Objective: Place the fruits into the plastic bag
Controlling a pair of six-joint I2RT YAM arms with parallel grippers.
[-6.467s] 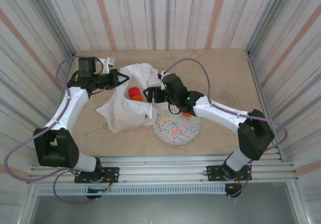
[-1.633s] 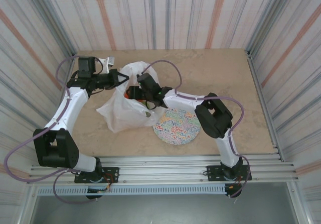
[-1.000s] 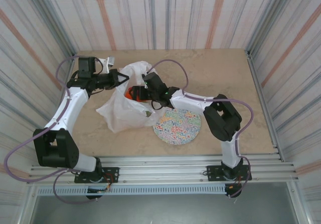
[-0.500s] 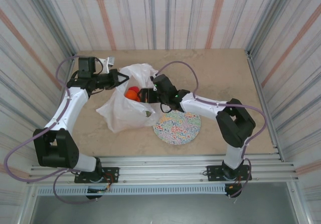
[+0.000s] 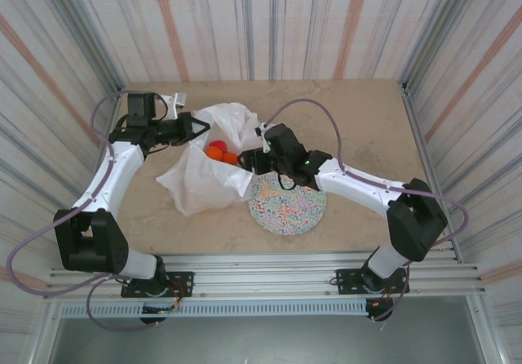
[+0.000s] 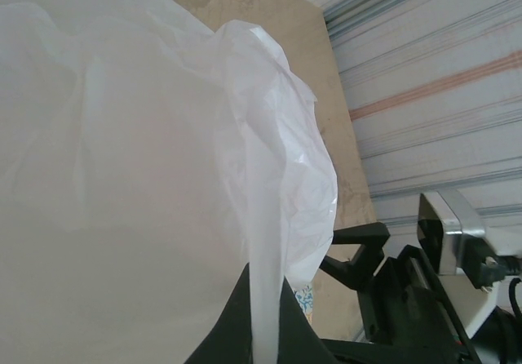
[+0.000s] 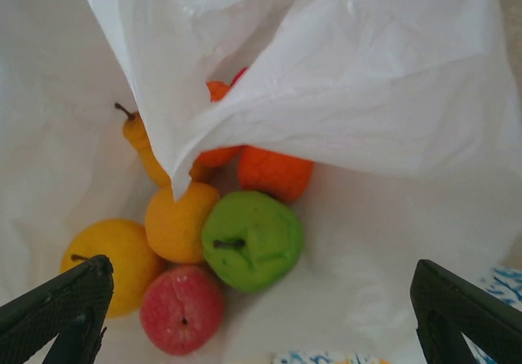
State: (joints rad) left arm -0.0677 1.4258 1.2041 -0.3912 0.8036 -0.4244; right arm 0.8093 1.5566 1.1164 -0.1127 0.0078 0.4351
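The white plastic bag lies left of centre, its mouth facing right. My left gripper is shut on the bag's upper edge, a strip of film pinched between its dark fingers. Inside the bag lie several fruits: a green one, a pink-red one, a yellow one and orange ones. A fold of bag hides part of the pile. My right gripper hovers at the bag's mouth, open, with nothing between its fingertips.
The round speckled plate sits just right of the bag, under the right arm's wrist, with no fruit on it. Striped walls close in the table on three sides. Bare tabletop stretches to the right and back.
The right gripper was reaching into the bag's mouth and has drawn back to the right, out over the plate's edge, empty. The left gripper has held the bag's edge still.
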